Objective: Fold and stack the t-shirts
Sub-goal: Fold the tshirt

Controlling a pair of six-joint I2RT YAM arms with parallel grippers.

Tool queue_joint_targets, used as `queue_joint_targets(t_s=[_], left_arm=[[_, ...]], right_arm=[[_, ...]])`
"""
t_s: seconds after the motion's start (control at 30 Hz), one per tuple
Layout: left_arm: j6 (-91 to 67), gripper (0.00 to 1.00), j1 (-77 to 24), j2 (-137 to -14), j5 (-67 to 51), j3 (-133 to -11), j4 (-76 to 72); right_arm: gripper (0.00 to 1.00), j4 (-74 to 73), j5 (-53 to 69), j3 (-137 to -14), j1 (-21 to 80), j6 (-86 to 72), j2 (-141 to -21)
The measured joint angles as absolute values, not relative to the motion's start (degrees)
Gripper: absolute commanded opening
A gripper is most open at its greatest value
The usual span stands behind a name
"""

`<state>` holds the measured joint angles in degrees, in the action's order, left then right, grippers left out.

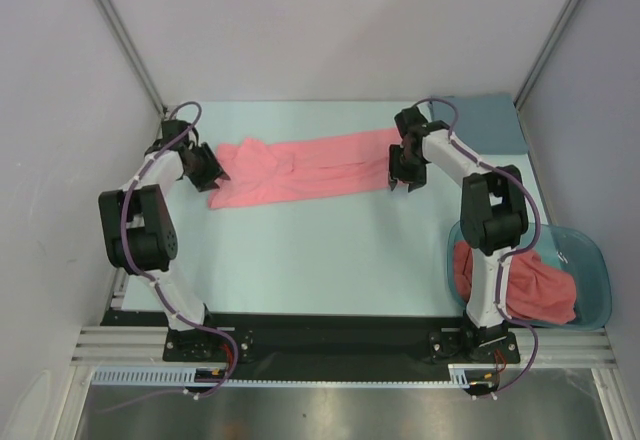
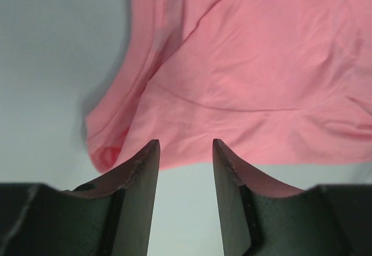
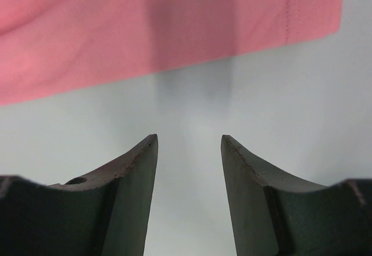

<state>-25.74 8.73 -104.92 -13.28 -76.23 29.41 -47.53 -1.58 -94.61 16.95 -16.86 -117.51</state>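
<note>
left gripper (image 1: pixel 212 172) and right gripper (image 1: pixel 402 182): both apart, nothing held

left gripper first: jaws spread, t-shirt edge in the gap on the left wrist view, bare table only below it. edge of the spread t-shirt (image 2: pixel 250 75) right at the fingertips (image 2: pixel 145 157), the rest at 12 o'clock from them. contact not clear. fabric rumpled there, with a rolled fold at 10 o'clock of the tips.

right gripper (image 3: pixel 189 137): jaws spread too, empty, pointed down at bare table. t-shirt edge at 12 o'clock of the tips, apart from them, a strip of table between. stitched hem line at 1 o'clock in that view.

from the top: same t-shirt (image 1: pixel 300 165) laid out as a long band across the far half of the table, 9 to 3 o'clock. left gripper at its 9 o'clock end, right gripper at its 3 o'clock end.

further out: more t-shirts (image 1: pixel 545 290) bunched inside a teal tub (image 1: pixel 595 260) at 4 o'clock of the table, partly behind the right arm. grey-blue cloth (image 1: pixel 490 120) flat in the 1 o'clock corner, just beyond the right gripper.
</note>
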Motion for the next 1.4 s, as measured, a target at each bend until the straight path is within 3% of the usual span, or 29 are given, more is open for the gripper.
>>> queue_joint_targets(t_s=[0.57,0.93,1.27,1.4], left_arm=[[-24.3,0.45,11.5,-106.0,-11.0,-73.0,29.5],[-24.4,0.29,12.4,-110.8,-11.8,-74.1,28.4],[-24.5,0.25,12.4,-110.8,-14.3,-73.4,26.2],[-24.5,0.15,12.4,-110.8,-14.8,-73.4,26.5]], right_arm=[[0.54,-47.1,-0.8,-93.1,17.6,-16.6,-115.8],[0.54,-47.1,-0.8,-92.9,17.6,-16.4,-115.7],[0.54,-47.0,-0.8,-92.9,17.6,-16.4,-115.7],[0.54,-47.0,-0.8,-92.9,17.6,-16.4,-115.7]])
